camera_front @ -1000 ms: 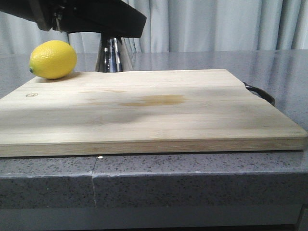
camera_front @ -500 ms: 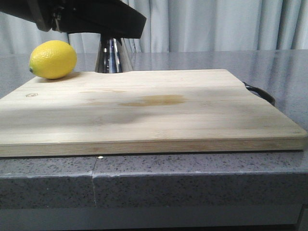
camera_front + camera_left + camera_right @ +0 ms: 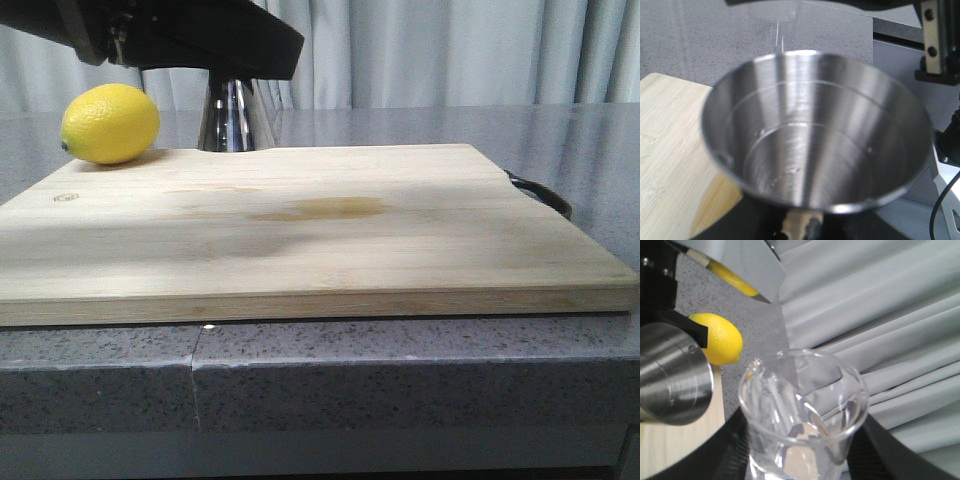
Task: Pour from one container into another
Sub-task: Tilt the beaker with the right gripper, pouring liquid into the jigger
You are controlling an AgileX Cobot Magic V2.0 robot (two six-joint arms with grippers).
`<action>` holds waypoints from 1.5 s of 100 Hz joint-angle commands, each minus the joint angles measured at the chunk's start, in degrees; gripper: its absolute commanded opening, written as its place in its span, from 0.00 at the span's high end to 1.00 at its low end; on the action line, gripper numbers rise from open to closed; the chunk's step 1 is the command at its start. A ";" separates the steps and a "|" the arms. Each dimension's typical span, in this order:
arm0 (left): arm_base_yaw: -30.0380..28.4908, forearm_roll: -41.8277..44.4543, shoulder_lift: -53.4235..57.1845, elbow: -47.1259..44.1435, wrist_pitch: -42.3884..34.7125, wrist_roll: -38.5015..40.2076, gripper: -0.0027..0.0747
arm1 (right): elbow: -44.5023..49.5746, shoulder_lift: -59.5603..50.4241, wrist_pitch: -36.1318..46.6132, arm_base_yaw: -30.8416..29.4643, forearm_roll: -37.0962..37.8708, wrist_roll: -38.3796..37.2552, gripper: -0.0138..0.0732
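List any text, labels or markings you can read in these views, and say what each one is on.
None can be read.
Cutting board: a small round stamp near its left edge, too small to read.
Beaker: no printed markings legible from this angle.
Jigger: only ring lines inside the cup, no digits.

- A kitchen or home-bar sort of place, staged for a robot rig.
- A grey speckled stone-look worktop (image 3: 400,370) carries a large pale wooden cutting board (image 3: 330,230).
- A whole yellow lemon (image 3: 110,123) sits at the board's far left corner.
- A shiny steel cone-shaped jigger (image 3: 815,145) and a small clear glass beaker (image 3: 802,410) are bar measuring ware.
- Pale grey pleated curtains (image 3: 450,50) close off the background.
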State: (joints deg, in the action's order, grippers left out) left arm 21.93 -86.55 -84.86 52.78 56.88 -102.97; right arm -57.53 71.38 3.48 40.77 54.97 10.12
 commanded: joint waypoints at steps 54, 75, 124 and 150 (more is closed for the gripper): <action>0.51 -3.72 1.52 1.45 2.57 0.39 0.99 | -2.12 -1.90 2.86 0.06 7.45 0.14 0.77; 0.51 -3.57 1.52 1.45 2.57 0.39 0.99 | -2.12 -1.90 2.14 0.06 9.78 0.14 0.77; 0.51 -3.07 1.52 1.45 2.90 0.39 0.99 | -2.12 -1.90 2.05 0.06 14.88 0.14 0.77; 0.51 -2.89 1.52 1.45 2.90 0.39 0.99 | -2.12 -1.90 2.05 0.06 17.31 0.14 0.77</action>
State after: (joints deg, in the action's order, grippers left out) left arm 21.93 -85.73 -84.86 52.78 57.09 -102.97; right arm -57.53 71.38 3.92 40.77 71.04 10.12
